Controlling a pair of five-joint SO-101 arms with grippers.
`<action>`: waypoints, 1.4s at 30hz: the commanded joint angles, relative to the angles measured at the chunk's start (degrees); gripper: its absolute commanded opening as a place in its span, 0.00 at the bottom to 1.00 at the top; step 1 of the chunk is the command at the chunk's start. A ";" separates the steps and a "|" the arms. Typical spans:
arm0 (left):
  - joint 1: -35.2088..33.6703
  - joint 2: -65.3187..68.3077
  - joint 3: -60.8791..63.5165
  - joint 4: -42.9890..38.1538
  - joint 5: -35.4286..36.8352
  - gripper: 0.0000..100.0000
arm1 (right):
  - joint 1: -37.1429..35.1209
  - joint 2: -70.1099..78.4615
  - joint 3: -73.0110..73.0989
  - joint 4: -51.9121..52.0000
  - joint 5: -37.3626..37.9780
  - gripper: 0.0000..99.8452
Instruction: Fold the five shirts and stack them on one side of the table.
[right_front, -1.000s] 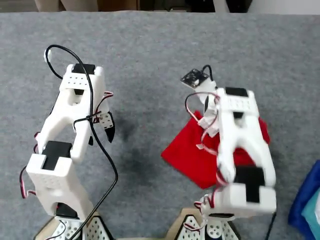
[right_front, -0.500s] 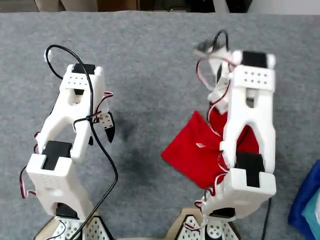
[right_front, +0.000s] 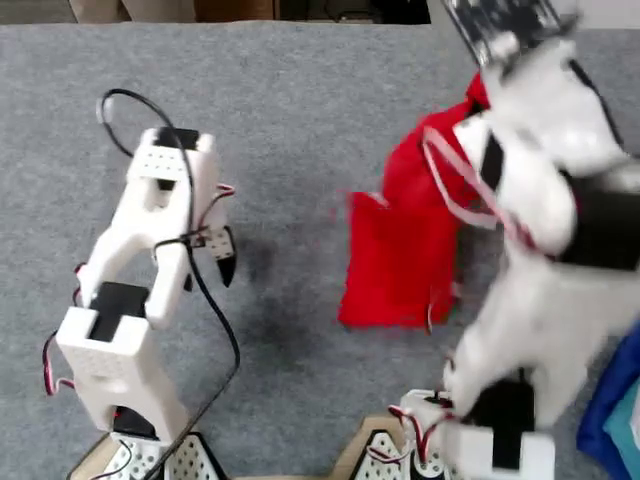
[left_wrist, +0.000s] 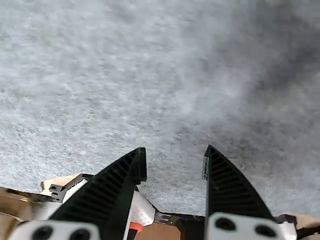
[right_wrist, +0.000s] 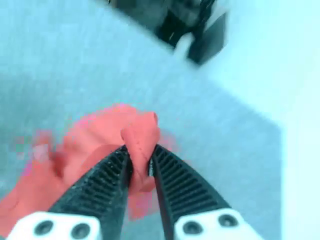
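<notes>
A red shirt (right_front: 405, 245) hangs lifted at the right of the grey table, its lower part still draped on the cloth surface. My right gripper (right_wrist: 140, 152) is shut on a bunched fold of the red shirt (right_wrist: 142, 140), and the right arm (right_front: 540, 200) is raised high over it. My left gripper (left_wrist: 172, 157) hangs open above bare grey table, nothing between its fingers. In the high view the left arm (right_front: 150, 250) stands at the left, with the left gripper (right_front: 222, 262) pointing down near the table's middle.
A blue and teal pile of cloth (right_front: 615, 405) lies at the table's right edge near the front. The grey table (right_front: 280, 110) is bare across the left and back. Dark objects stand beyond the table's far edge.
The right arm has swung up and back, lifting the red shirt off the table so it hangs stretched. The left arm has barely moved.
</notes>
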 joint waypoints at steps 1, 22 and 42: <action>6.68 -0.22 -4.66 0.53 0.26 0.20 | 3.30 -7.16 -1.27 0.62 -0.09 0.01; 27.78 13.67 -14.86 -4.75 0.09 0.20 | 20.18 -7.43 43.82 -27.69 13.19 0.01; 38.42 13.49 -29.80 0.62 0.44 0.20 | 26.33 11.47 71.25 -86.86 -21.10 0.01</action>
